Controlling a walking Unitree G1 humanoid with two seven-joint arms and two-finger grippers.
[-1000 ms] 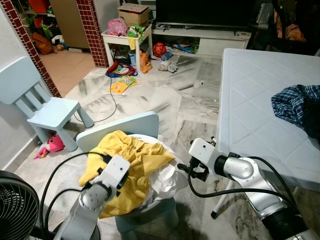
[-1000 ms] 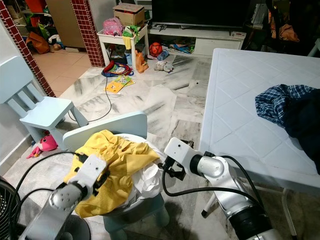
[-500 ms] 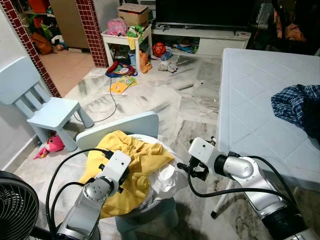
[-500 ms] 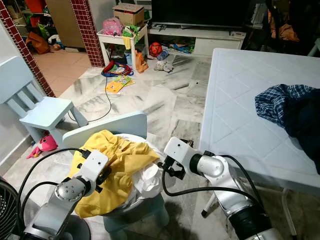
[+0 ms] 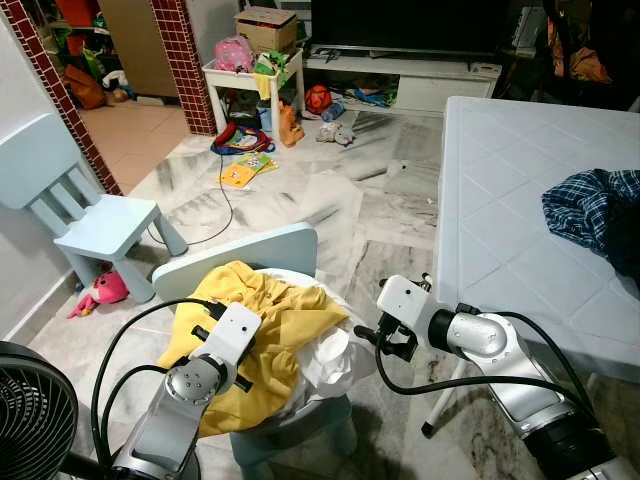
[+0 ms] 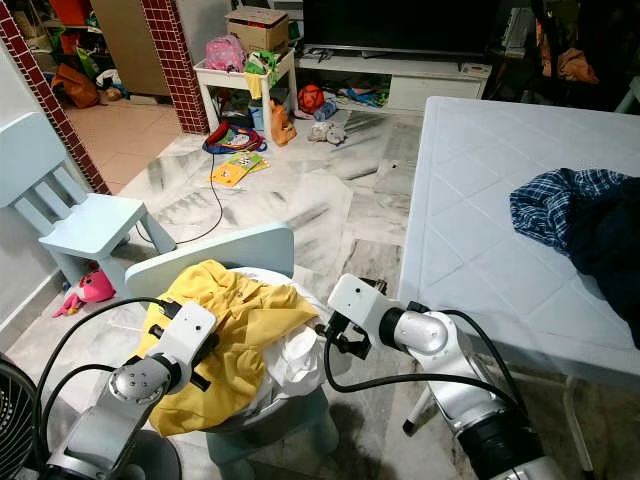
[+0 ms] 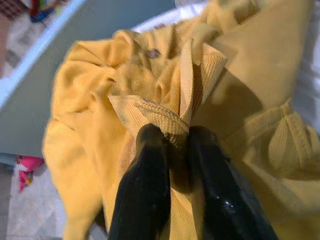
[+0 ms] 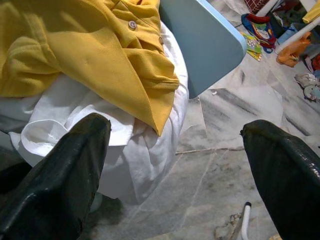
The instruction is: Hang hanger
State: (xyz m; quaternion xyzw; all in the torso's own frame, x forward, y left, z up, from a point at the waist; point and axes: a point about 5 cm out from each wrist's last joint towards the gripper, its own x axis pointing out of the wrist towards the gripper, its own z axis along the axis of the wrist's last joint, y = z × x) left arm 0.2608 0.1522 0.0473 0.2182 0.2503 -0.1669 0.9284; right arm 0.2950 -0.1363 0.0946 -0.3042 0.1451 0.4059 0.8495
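A yellow polo shirt (image 5: 275, 315) lies bunched on top of white cloth (image 5: 325, 365) on a small pale blue chair (image 5: 250, 260) right in front of me. My left gripper (image 7: 170, 137) is shut on a ribbed fold of the yellow shirt, its wrist (image 5: 225, 345) over the shirt's left side. My right gripper (image 8: 175, 145) stands open beside the chair's right side, with the white cloth (image 8: 145, 150) and marble floor between its fingers (image 8: 65, 170). No hanger is visible.
A white table (image 5: 500, 200) stands at my right with a plaid blue garment (image 5: 590, 205) on it. A second blue chair (image 5: 90, 215) and a pink toy (image 5: 103, 290) are to the left, a black fan (image 5: 35, 415) at lower left. Toys litter the far floor.
My left arm has barely moved at the yellow shirt. The right arm has held still.
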